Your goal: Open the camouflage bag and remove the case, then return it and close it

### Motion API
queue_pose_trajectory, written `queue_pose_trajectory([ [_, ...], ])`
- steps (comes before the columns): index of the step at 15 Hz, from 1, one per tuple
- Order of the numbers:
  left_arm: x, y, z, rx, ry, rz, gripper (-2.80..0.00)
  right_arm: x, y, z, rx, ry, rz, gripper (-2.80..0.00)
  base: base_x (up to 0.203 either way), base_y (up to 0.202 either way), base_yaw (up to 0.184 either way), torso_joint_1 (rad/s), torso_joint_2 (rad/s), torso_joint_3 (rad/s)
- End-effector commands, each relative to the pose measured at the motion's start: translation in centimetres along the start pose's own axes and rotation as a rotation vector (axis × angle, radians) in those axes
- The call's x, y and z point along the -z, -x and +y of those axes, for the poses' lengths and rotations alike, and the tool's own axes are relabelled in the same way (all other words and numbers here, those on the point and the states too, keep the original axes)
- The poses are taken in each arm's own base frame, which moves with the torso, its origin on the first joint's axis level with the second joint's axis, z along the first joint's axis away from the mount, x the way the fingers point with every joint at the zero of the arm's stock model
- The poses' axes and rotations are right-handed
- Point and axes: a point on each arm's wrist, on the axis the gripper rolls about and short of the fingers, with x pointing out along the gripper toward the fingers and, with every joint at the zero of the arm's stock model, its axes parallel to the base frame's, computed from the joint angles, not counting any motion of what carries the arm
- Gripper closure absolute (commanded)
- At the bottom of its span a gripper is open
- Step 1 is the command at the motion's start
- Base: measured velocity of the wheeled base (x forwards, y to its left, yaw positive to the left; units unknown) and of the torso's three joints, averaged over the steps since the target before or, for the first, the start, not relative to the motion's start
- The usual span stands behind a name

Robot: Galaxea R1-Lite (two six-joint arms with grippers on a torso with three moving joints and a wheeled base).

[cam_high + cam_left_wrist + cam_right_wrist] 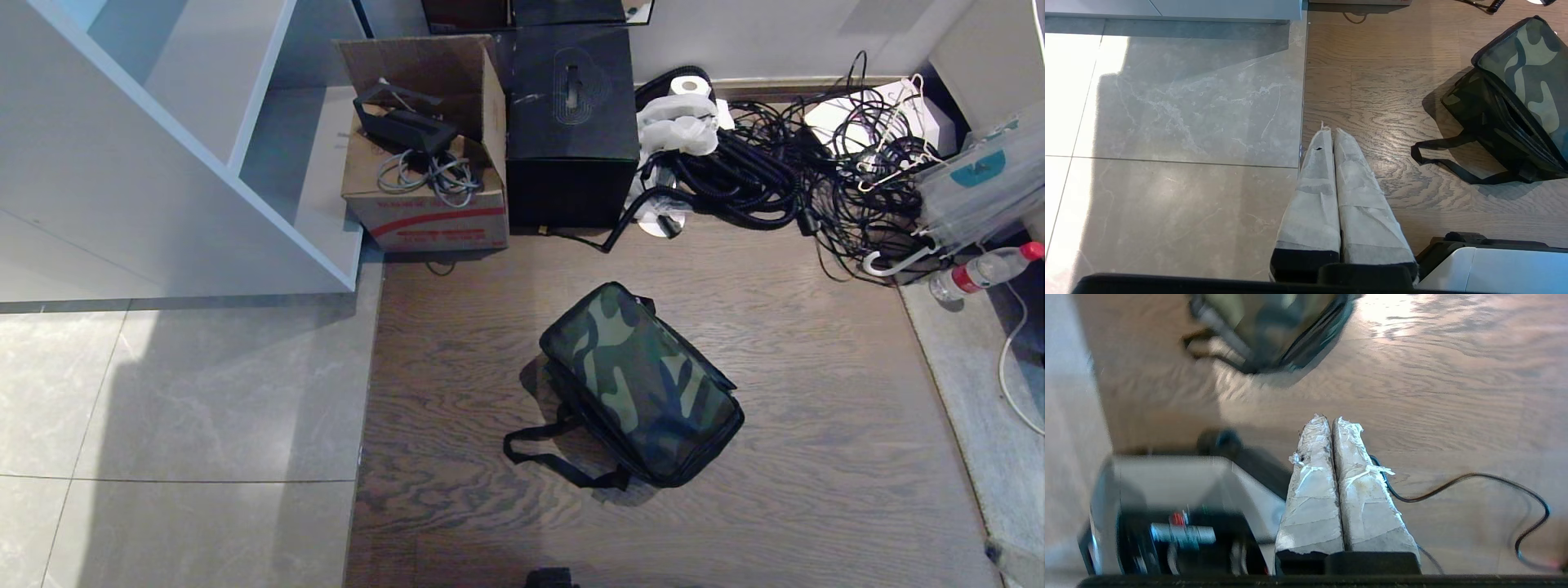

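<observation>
The camouflage bag lies zipped on the wood floor, mid-scene, its strap trailing near-left; no case is visible, so all 4 steps remain. The left gripper and right gripper hang empty, jaws pressed together, short of the bag. Open floor rings it; cables and the black box crowd the far edge.
</observation>
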Motion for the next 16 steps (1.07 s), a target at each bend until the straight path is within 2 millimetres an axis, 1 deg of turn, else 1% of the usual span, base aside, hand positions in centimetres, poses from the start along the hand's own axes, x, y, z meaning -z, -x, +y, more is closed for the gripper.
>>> queue_pose_trajectory([
  [1, 0.0, 0.0, 0.0, 0.0, 0.0, 0.0, 0.0, 3.7, 2.2, -0.9, -0.043, 0.029, -0.127, 0.0, 0.0, 0.0, 0.0, 0.0, 0.0, 0.0],
  [2, 0.0, 0.0, 0.0, 0.0, 0.0, 0.0, 0.0, 5.4, 1.9, -1.1, -0.046, 0.054, -0.104, 0.0, 0.0, 0.0, 0.0, 0.0, 0.0, 0.0],
  [3, 0.0, 0.0, 0.0, 0.0, 0.0, 0.0, 0.0, 6.2, 1.8, -1.2, -0.054, 0.07, -0.102, 0.0, 0.0, 0.0, 0.0, 0.0, 0.0, 0.0],
  [6, 0.0, 0.0, 0.0, 0.0, 0.0, 0.0, 0.0, 6.2, 1.8, -1.2, -0.087, 0.072, -0.096, 0.0, 0.0, 0.0, 0.0, 0.0, 0.0, 0.0],
  [9, 0.0, 0.0, 0.0, 0.0, 0.0, 0.0, 0.0, 6.2, 1.8, -1.2, -0.069, 0.035, -0.088, 0.0, 0.0, 0.0, 0.0, 0.0, 0.0, 0.0],
  [12, 0.0, 0.0, 0.0, 0.0, 0.0, 0.0, 0.0, 6.2, 1.6, -1.1, -0.067, 0.044, -0.137, 0.0, 0.0, 0.0, 0.0, 0.0, 0.0, 0.0],
  [14, 0.0, 0.0, 0.0, 0.0, 0.0, 0.0, 0.0, 6.2, 1.4, -1.1, -0.051, 0.08, -0.194, 0.0, 0.0, 0.0, 0.0, 0.0, 0.0, 0.0],
  [16, 0.0, 0.0, 0.0, 0.0, 0.0, 0.0, 0.0, 6.2, 1.2, -1.1, 0.025, 0.103, -0.245, 0.0, 0.0, 0.0, 0.0, 0.0, 0.0, 0.0],
])
